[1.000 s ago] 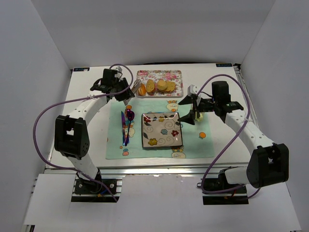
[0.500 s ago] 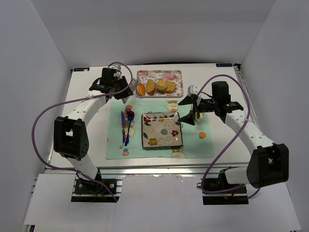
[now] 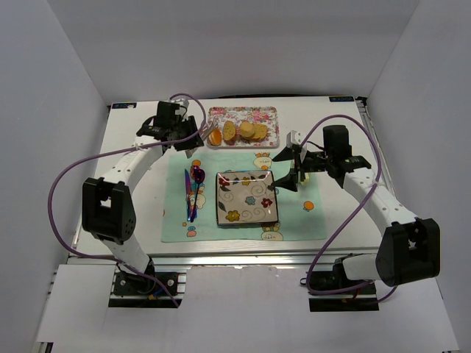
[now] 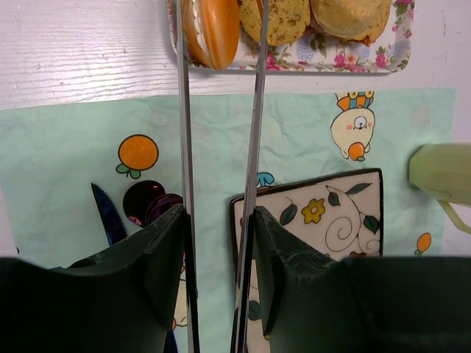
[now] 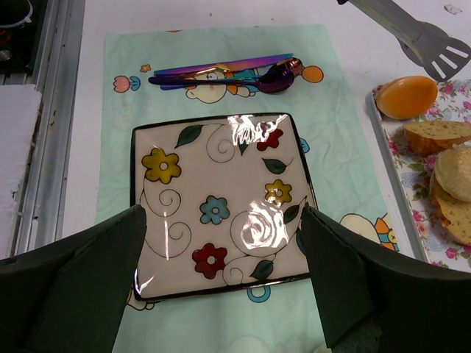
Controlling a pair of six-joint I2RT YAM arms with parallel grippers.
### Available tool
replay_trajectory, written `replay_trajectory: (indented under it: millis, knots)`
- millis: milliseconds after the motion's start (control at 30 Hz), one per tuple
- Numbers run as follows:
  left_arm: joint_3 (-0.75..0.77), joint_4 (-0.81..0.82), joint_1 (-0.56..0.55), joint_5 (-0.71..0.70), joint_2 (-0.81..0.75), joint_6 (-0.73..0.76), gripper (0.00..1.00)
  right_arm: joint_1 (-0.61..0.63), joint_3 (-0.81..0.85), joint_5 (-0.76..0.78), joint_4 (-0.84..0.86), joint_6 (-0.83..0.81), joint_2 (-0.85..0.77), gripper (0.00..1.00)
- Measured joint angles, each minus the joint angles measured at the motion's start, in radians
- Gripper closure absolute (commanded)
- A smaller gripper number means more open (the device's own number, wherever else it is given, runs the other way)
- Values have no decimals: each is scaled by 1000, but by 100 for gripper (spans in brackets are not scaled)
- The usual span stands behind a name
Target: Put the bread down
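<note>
Bread roll (image 4: 213,29) lies farthest back, at L end of floral tray (image 3: 243,115). Near to far: flowered plate (image 3: 246,197) on green mat (image 3: 294,220), cutlery (image 3: 193,193) to its L. R gripper (image 3: 285,169) by plate's R side, jaws wide, empty. L gripper (image 4: 217,213) narrow, clamping tongs (image 4: 254,110). Roll sits btwn tong arms, contact unclear. Paler slices (image 3: 246,131) to its R.

Bread (image 3: 215,137): small oval roll, glossy orange-brown with a paler underside edge. Lies whole on its side at the left end of the floral tray (image 3: 254,115), resting against the tray's end rim, long axis across the tray.
</note>
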Motion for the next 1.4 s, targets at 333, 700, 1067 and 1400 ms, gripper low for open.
replay_trajectory:
  millis: [333, 700, 1067, 1400]
  knots:
    - [11, -28, -14, -2, 21, 41, 50, -2, 0, 0, 0, 0, 0, 11]
    - [22, -52, -16, -24, 29, 70, 54, -6, 0, -3, 0, 0, 0, 11]
    - [22, -65, -26, -22, 32, 83, 72, -7, 0, -3, 0, 1, 0, 11]
    - [22, -69, -26, -22, 32, 91, 89, -8, 0, -3, 1, 1, 0, 11]
